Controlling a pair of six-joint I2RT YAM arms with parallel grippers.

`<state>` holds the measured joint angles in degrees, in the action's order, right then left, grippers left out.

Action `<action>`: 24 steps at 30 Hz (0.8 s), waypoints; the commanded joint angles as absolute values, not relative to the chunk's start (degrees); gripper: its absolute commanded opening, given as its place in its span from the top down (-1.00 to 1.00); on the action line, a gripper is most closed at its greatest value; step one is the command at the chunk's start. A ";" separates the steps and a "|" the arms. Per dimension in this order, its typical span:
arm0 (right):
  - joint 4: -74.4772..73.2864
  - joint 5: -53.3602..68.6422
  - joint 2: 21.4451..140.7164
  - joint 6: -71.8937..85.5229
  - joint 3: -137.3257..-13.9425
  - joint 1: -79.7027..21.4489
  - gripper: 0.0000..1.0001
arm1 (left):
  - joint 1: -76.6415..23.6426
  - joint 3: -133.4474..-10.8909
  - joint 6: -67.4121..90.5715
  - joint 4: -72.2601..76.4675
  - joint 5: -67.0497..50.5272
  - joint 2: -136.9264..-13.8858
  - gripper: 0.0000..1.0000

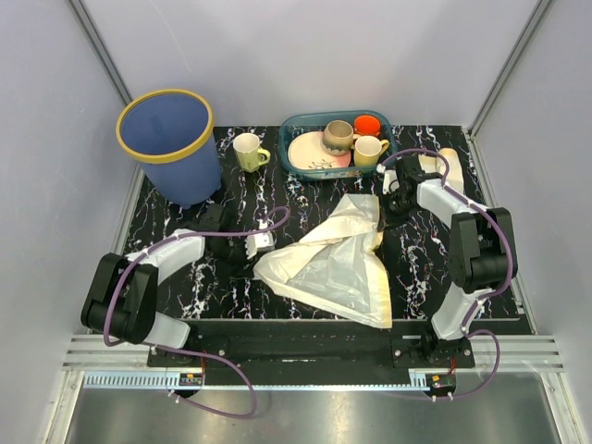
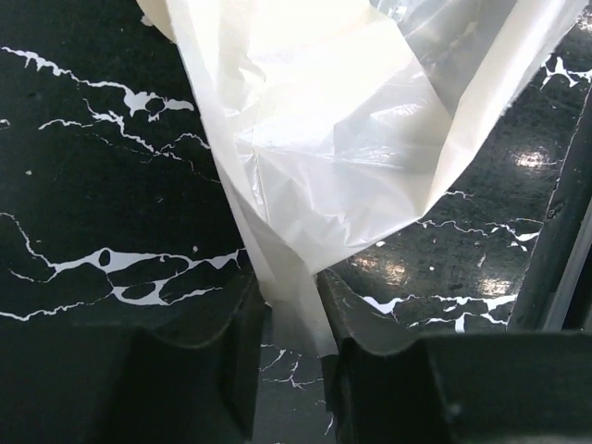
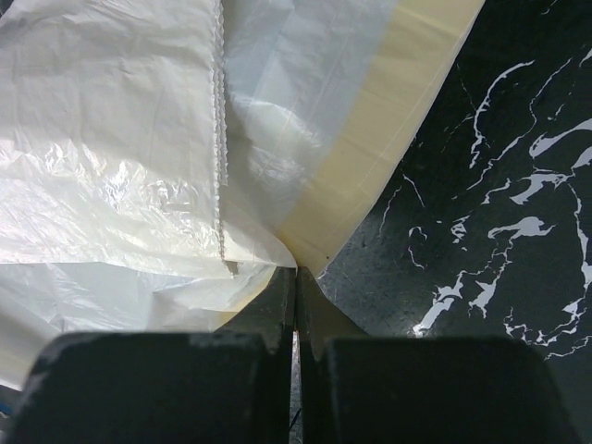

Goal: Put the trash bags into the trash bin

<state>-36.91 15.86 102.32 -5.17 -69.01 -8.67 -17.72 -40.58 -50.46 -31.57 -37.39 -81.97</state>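
A large cream-white trash bag [image 1: 333, 264] lies creased and folded on the black marbled table. The blue trash bin [image 1: 169, 143] with a yellow rim stands upright at the far left. My left gripper [image 1: 264, 242] is at the bag's left corner. In the left wrist view its fingers [image 2: 291, 305] stand apart with a strip of the bag [image 2: 342, 139] between them. My right gripper [image 1: 384, 220] is at the bag's far right corner. In the right wrist view it [image 3: 297, 277] is shut on the bag's edge [image 3: 139, 139]. A small pale lump [image 1: 450, 159] shows behind the right arm; I cannot tell what it is.
A teal oval basket [image 1: 294, 166] with a plate and three mugs stands at the back middle. A pale yellow mug [image 1: 248, 151] stands between it and the bin. Grey walls close in on the left, back and right. A metal rail runs along the near edge.
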 commanded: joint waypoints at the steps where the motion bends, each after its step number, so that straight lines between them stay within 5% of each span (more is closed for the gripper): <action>1: -37.27 12.84 102.48 -7.38 -71.02 -7.91 1.00 | -17.75 -39.64 -53.08 -29.35 -37.88 -78.06 0.49; 4: -37.26 11.43 102.39 -8.61 -70.75 -7.21 1.00 | -17.84 -39.72 -51.78 -29.18 -36.48 -72.17 1.00; 13: -37.26 8.35 101.34 -11.07 -72.33 -5.54 1.00 | -21.69 -43.68 -61.78 -38.05 -15.94 -52.76 1.00; 20: -37.97 8.26 101.07 -13.18 -72.95 -4.31 1.00 | -46.91 -32.89 -62.14 -34.81 16.90 -49.57 1.00; 24: -37.88 8.60 101.69 -14.50 -72.95 -3.08 1.00 | -56.67 -28.65 -59.69 -33.14 19.69 -49.48 1.00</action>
<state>-37.65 9.47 102.35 -12.16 -71.11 -4.49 -49.71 -31.57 -61.14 -34.20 6.33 -49.41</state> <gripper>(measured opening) 0.007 0.002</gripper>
